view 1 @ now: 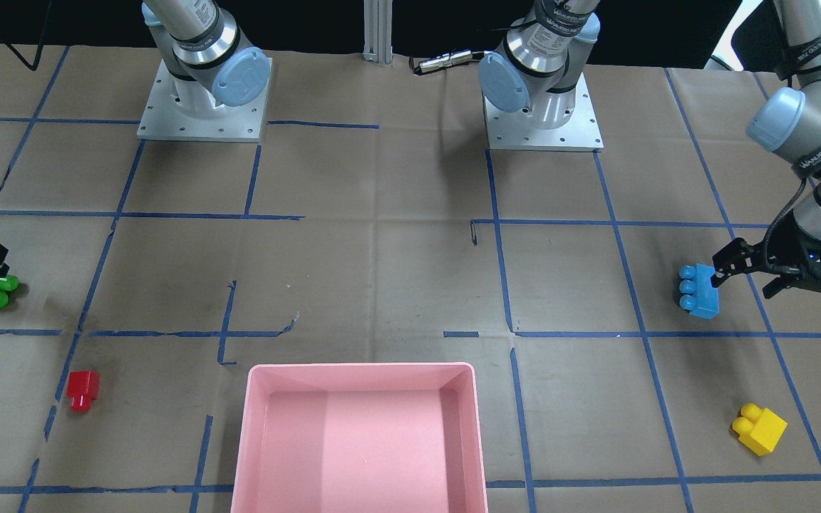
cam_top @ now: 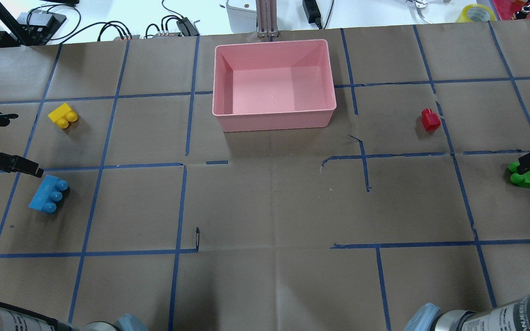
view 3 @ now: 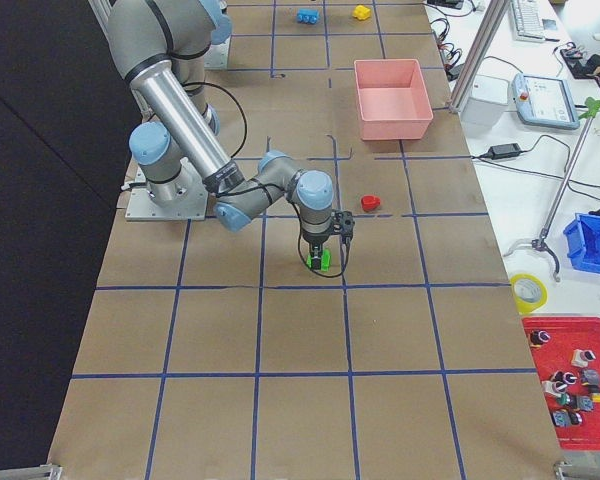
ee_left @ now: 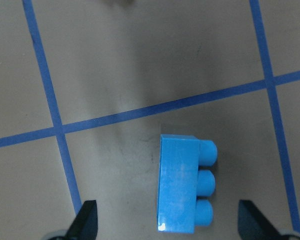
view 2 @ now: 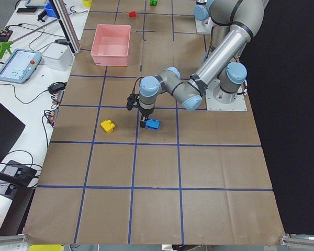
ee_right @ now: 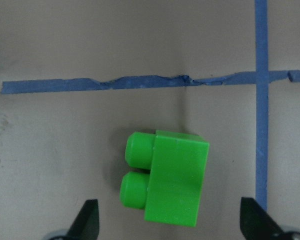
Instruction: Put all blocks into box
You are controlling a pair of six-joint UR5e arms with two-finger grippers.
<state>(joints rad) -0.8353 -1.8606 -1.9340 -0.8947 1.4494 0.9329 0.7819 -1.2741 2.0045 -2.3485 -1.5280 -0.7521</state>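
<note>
The pink box (cam_top: 274, 120) stands at the table's far middle, with nothing in it. The blue brick (cam_top: 48, 195) lies at the left, the yellow brick (cam_top: 63, 115) beyond it. My left gripper (cam_top: 25, 143) is open and hovers over the blue brick; in the left wrist view the gripper (ee_left: 170, 222) straddles the brick (ee_left: 182, 185). The green brick (cam_top: 525, 174) lies at the right, the red brick (cam_top: 430, 120) nearer the box. My right gripper (ee_right: 170, 222) is open, with the green brick (ee_right: 167, 182) still below its fingertips.
Brown paper with a blue tape grid covers the table (cam_top: 265, 207). The two arm bases (view 1: 204, 107) stand at the robot's side. Cables and devices (cam_top: 173, 25) lie beyond the far edge, behind the box.
</note>
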